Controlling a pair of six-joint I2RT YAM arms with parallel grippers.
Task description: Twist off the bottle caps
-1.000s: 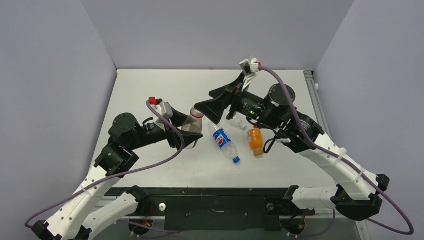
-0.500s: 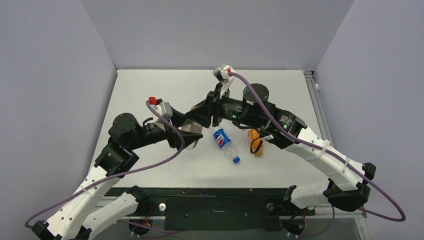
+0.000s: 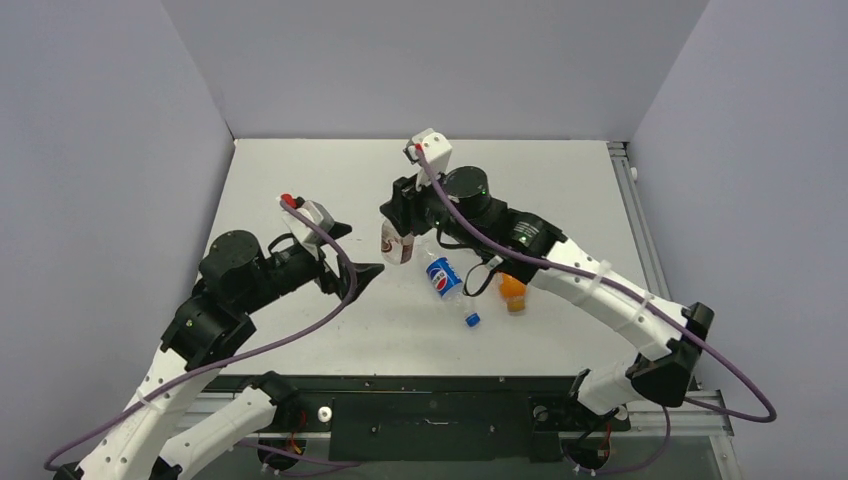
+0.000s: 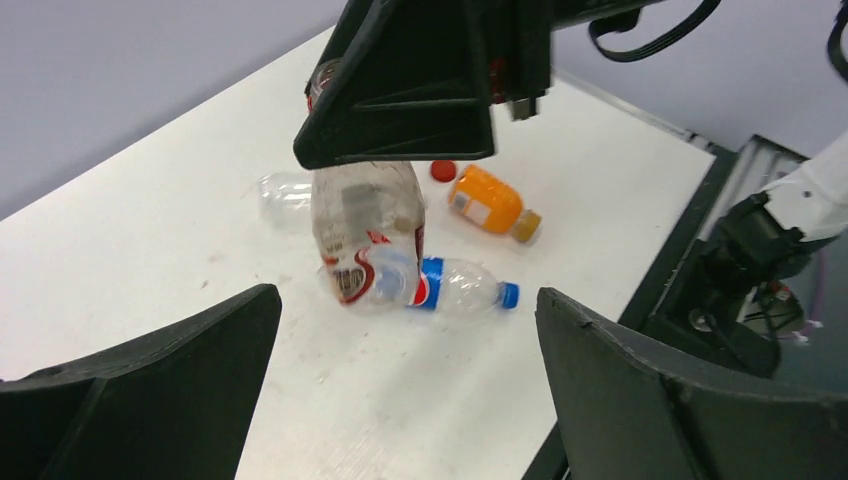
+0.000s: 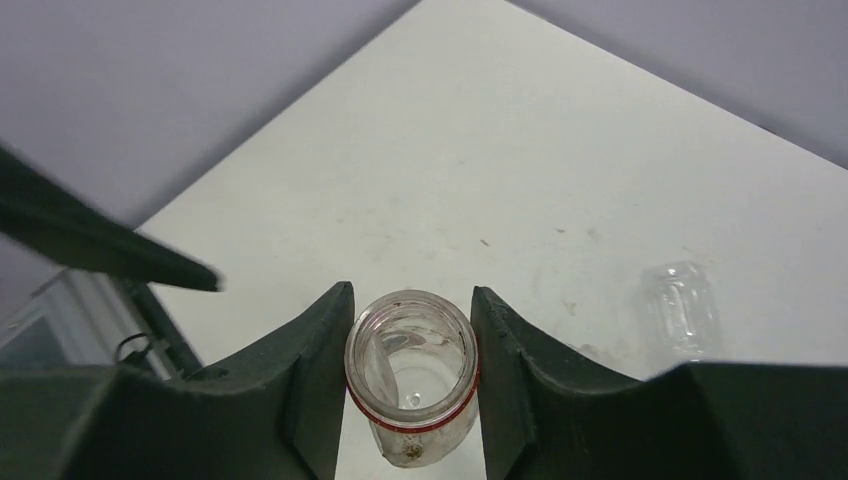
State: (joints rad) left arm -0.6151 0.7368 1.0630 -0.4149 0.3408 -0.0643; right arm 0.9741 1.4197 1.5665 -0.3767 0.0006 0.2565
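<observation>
The short clear bottle [image 4: 365, 235] with the reddish label hangs upright from my right gripper [image 5: 411, 370], which is shut on its neck. Its mouth [image 5: 411, 350] is open, with a red ring and no cap. A loose red cap [image 4: 443, 171] lies on the table to the right of it. My left gripper [image 4: 405, 330] stands open and empty a short way left of that bottle [image 3: 397, 243]. The Pepsi bottle [image 3: 443, 278] lies flat with its blue cap [image 3: 472, 320] on. The orange bottle [image 4: 490, 205] lies beside it. A clear unlabelled bottle [image 4: 280, 195] lies further back.
The right arm [image 3: 520, 240] reaches across the middle of the white table [image 3: 300, 180], over the lying bottles. Grey walls close in the left, back and right sides. The table's near edge [image 3: 400, 372] runs by the arm bases.
The right gripper swung left over the reddish-label bottle and shut on its neck. The left gripper let go of that bottle, opened wide and drew back to the left.
</observation>
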